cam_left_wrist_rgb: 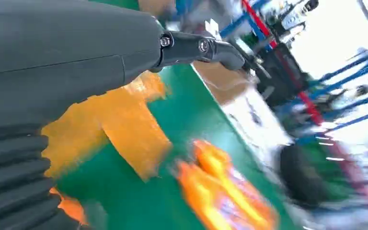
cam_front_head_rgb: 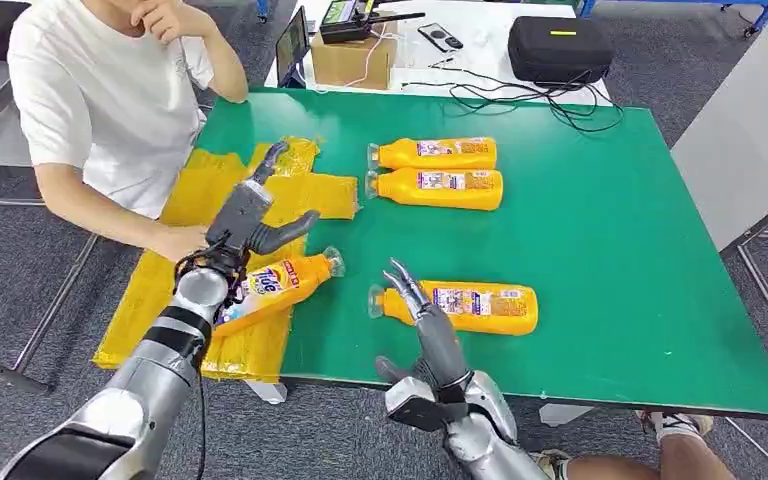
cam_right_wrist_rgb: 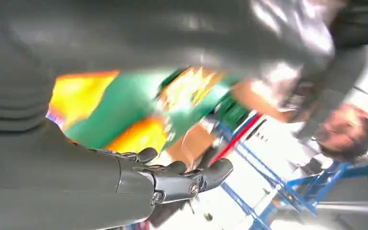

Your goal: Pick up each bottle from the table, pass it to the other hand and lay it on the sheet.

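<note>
I see four orange bottles on the green counter. One bottle lies tilted, its body on the yellow sheet and its clear cap end reaching past the sheet's edge onto the bare green. A second bottle lies flat on the counter, well apart from the sheet, cap pointing toward it. Farther back from the sheet's corner, a pair of bottles lie side by side, touching or nearly so, caps also toward the sheet.

My left hand hangs over the sheet, just above the tilted bottle. Its fingers are stretched out and spread, the thumb jutting sideways, and it holds nothing. In the left wrist view the same hand shows a dark finger reaching over sheet and green counter, with blurred orange bottles beyond.

My right hand rises at the counter's near edge, beside the cap end of the second bottle. Its fingers point up, slightly curved and apart, and nothing is in its grip; I cannot tell whether a fingertip touches the bottle. The right wrist view is badly blurred.

A person in a white shirt sits beside the sheet, one hand resting on it close to my left hand. Behind the counter I see a cardboard box, a black case and loose cables.
</note>
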Robot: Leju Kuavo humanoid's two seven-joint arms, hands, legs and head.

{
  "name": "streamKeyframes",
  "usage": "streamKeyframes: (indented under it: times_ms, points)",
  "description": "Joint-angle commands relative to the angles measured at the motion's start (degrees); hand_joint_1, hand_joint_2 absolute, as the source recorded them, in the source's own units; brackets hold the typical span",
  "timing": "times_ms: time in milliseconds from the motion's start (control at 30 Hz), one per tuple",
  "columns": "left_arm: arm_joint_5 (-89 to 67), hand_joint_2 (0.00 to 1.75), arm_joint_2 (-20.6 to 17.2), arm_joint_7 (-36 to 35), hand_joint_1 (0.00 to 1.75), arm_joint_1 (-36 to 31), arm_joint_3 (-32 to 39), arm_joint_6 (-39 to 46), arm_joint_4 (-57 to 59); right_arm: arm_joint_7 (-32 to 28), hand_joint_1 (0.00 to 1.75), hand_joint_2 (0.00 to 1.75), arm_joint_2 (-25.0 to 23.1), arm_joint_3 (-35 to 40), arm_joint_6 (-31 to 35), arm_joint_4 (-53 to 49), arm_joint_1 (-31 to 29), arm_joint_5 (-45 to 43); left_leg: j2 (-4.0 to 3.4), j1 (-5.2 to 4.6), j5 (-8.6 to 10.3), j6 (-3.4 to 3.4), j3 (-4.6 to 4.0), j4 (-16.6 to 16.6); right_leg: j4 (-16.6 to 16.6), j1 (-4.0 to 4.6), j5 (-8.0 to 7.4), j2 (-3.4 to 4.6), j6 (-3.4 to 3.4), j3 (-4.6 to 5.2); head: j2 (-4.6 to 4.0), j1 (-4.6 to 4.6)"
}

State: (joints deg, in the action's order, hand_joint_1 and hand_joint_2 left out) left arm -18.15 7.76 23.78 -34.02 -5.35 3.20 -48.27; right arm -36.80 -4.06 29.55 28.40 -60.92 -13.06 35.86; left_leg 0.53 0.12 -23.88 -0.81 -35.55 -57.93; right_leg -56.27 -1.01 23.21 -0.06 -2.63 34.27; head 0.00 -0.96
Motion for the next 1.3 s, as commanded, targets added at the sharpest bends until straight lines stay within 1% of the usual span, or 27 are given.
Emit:
streamKeyframes:
  times_ms: [33,67,100,133,167,200,267,333,367,433,467,567,633,700,800,833,867,967,1067,1133,1167,1200,1267,1300]
  points:
    - [17.6,1.75,4.4,3.4,0.0,20.3,2.9,-3.8,-21.6,5.8,0.0,1.75,11.8,-11.5,-0.2,3.7,-4.8,11.2,-0.22,-0.06,-0.17,-0.04,0.4,0.1,0.2,-0.04,0.08,0.18,0.04,-0.36,0.0,0.0]
    - [18.7,1.75,4.6,4.4,0.0,21.6,1.9,-3.5,-23.1,5.9,0.0,1.75,12.7,-12.5,-2.2,4.6,-6.2,11.5,-0.11,-0.17,-0.12,-0.09,0.29,0.1,0.1,-0.15,0.07,0.08,-0.01,-0.29,0.0,0.02]
    - [18.3,1.75,5.1,7.4,0.0,22.3,1.6,-1.4,-24.4,6.3,0.0,1.75,13.1,-12.7,-3.7,5.7,-7.8,12.6,-0.11,-0.12,-0.1,-0.06,0.12,0.0,0.1,-0.13,0.04,0.08,0.01,-0.13,0.0,0.02]
    - [17.5,1.75,5.0,9.8,0.0,23.1,0.5,-0.5,-26.0,6.5,0.0,1.75,13.0,-13.0,-4.8,6.9,-9.2,13.4,-0.15,-0.16,-0.18,-0.08,0.23,0.0,0.1,-0.15,0.09,0.1,0.03,-0.25,0.0,0.02]
    - [18.3,1.75,5.0,9.9,0.0,23.8,-0.2,-0.8,-27.7,7.9,0.0,1.75,12.6,-13.4,-5.3,8.9,-11.1,14.9,-0.21,-0.13,-0.26,-0.06,0.27,-0.1,0.1,-0.11,0.13,0.16,0.07,-0.28,0.0,0.02]
    - [18.6,1.75,5.1,10.1,0.0,24.4,-0.4,-0.9,-28.7,8.9,0.0,1.75,12.6,-13.0,-5.5,10.4,-12.3,16.6,-0.15,-0.22,-0.21,-0.1,0.09,-0.1,0.0,-0.18,0.1,0.11,0.04,-0.12,0.0,0.04]
    - [18.7,1.75,5.4,10.1,0.0,25.3,-1.0,-1.0,-29.9,10.8,0.0,1.75,12.6,-13.0,-6.0,13.3,-13.7,17.9,-0.2,-0.2,-0.15,-0.08,-0.02,0.0,0.1,-0.17,0.0,0.16,0.03,0.03,0.0,0.0]
    - [18.2,1.75,6.2,10.4,0.0,26.9,-2.0,-0.8,-30.9,11.4,0.0,1.75,13.5,-13.4,-6.7,14.5,-13.2,17.8,-0.13,-0.19,-0.14,-0.06,0.04,0.0,0.1,-0.15,0.02,0.09,0.04,-0.05,0.0,0.0]
    - [18.1,1.75,6.5,10.5,0.0,26.8,-3.3,-0.8,-30.4,12.3,0.0,1.75,14.2,-12.3,-6.9,17.4,-15.1,19.8,-0.06,-0.16,-0.19,-0.05,0.19,0.0,0.1,-0.12,0.09,0.0,0.09,-0.24,0.0,0.0]
    - [17.1,1.75,6.4,10.3,0.0,25.8,-4.6,1.0,-29.0,12.7,0.0,1.75,13.9,-11.3,-7.4,21.9,-19.3,21.1,-0.02,-0.19,-0.11,-0.09,0.05,0.0,0.1,-0.15,0.01,0.0,0.0,-0.08,0.0,0.0]
    - [16.6,1.75,6.1,10.6,0.0,25.2,-5.3,1.7,-28.5,12.7,0.0,1.75,13.3,-10.6,-8.8,24.2,-21.7,21.2,-0.02,-0.18,-0.15,-0.08,0.11,0.0,0.1,-0.13,0.06,0.0,0.03,-0.15,0.0,0.02]
    - [17.5,1.75,5.8,10.1,0.0,23.2,-5.2,2.2,-27.7,13.9,0.0,1.75,11.5,-9.0,-13.1,28.8,-26.7,21.3,-0.25,-0.22,-0.11,-0.13,0.01,-0.1,0.0,-0.18,-0.03,0.22,-0.01,0.03,0.0,0.0]
    - [17.5,1.75,5.5,9.9,0.0,22.2,-5.0,2.6,-27.5,14.5,0.0,1.75,11.0,-7.6,-14.8,30.7,-28.8,22.0,-0.33,-0.19,-0.15,-0.1,0.06,-0.1,0.0,-0.15,-0.03,0.29,0.02,-0.03,0.0,0.0]
    - [17.5,1.75,5.5,9.9,0.0,22.2,-5.0,2.6,-27.5,14.5,0.0,1.75,11.0,-7.6,-14.8,30.7,-28.8,22.0,-0.34,-0.17,-0.13,-0.08,0.07,-0.1,0.0,-0.13,-0.07,0.27,-0.01,-0.03,0.0,0.0]
    - [17.7,1.75,5.1,9.4,0.0,21.7,-5.0,2.5,-27.2,14.4,0.0,1.75,10.8,-6.9,-16.2,31.9,-29.5,21.9,-0.03,-0.17,0.01,-0.17,0.02,0.0,0.1,-0.14,-0.09,0.02,-0.11,-0.05,0.0,0.02]
    - [17.5,1.75,4.9,9.3,0.0,21.4,-5.0,2.6,-26.9,14.4,0.0,1.75,10.7,-6.4,-17.3,32.4,-30.0,22.0,-0.11,-0.09,-0.12,-0.09,0.22,-0.1,0.1,-0.05,0.01,0.06,0.03,-0.25,0.0,-0.02]
    - [17.2,1.75,4.8,9.2,0.0,21.4,-5.1,2.8,-26.9,14.3,0.0,1.75,10.7,-5.3,-18.4,32.6,-30.4,22.1,-0.07,-0.18,-0.03,-0.15,0.08,0.0,0.1,-0.15,-0.07,0.07,-0.09,-0.08,0.0,0.0]
    - [17.1,1.75,4.5,9.2,0.0,21.6,-5.0,3.0,-27.0,14.2,0.0,1.75,10.6,-4.7,-18.5,32.2,-30.5,22.3,-0.17,-0.18,-0.06,-0.15,0.08,0.0,0.0,-0.14,-0.07,0.16,-0.08,-0.08,0.0,0.0]
    - [16.9,1.75,4.5,9.2,0.0,21.8,-5.0,3.1,-27.2,14.1,0.0,1.75,10.8,-4.4,-18.6,31.8,-30.3,22.3,-0.09,-0.17,-0.04,-0.15,0.11,0.0,0.1,-0.14,-0.06,0.07,-0.07,-0.13,0.0,0.0]
    - [16.9,1.75,4.2,9.2,0.0,22.3,-4.7,3.1,-27.8,12.6,0.0,1.75,10.9,-3.2,-20.1,29.4,-29.5,20.9,-0.03,-0.19,0.01,-0.17,0.02,0.0,0.1,-0.16,-0.1,0.04,-0.12,-0.05,0.0,0.0]
    - [16.9,1.75,4.0,9.2,0.0,22.4,-4.3,3.1,-28.1,11.5,0.0,1.75,10.9,-2.7,-20.7,27.3,-28.6,19.8,-0.08,-0.15,-0.05,-0.14,0.11,0.0,0.1,-0.12,-0.05,0.07,-0.06,-0.13,0.0,0.0]
    - [16.7,1.75,4.1,9.2,0.0,22.6,-3.9,3.3,-28.3,10.5,0.0,1.75,11.3,-2.0,-21.0,23.7,-26.9,18.1,-0.09,-0.17,-0.02,-0.15,0.05,0.0,0.1,-0.14,-0.09,0.09,-0.09,-0.07,0.0,0.0]
    - [16.4,1.75,4.1,9.3,0.0,22.7,-3.4,3.4,-28.5,11.0,0.0,1.75,12.2,-0.6,-21.5,18.9,-24.7,16.7,-0.17,-0.14,-0.12,-0.11,0.22,0.0,0.1,-0.1,-0.01,0.15,-0.01,-0.22,0.0,0.0]
    - [16.0,1.75,4.0,9.4,0.0,22.7,-3.3,3.6,-28.5,9.7,0.0,1.75,12.5,-0.4,-21.4,16.4,-23.6,15.3,-0.06,-0.16,0.0,-0.16,0.04,0.0,0.1,-0.13,-0.09,0.05,-0.11,-0.08,0.0,0.02]
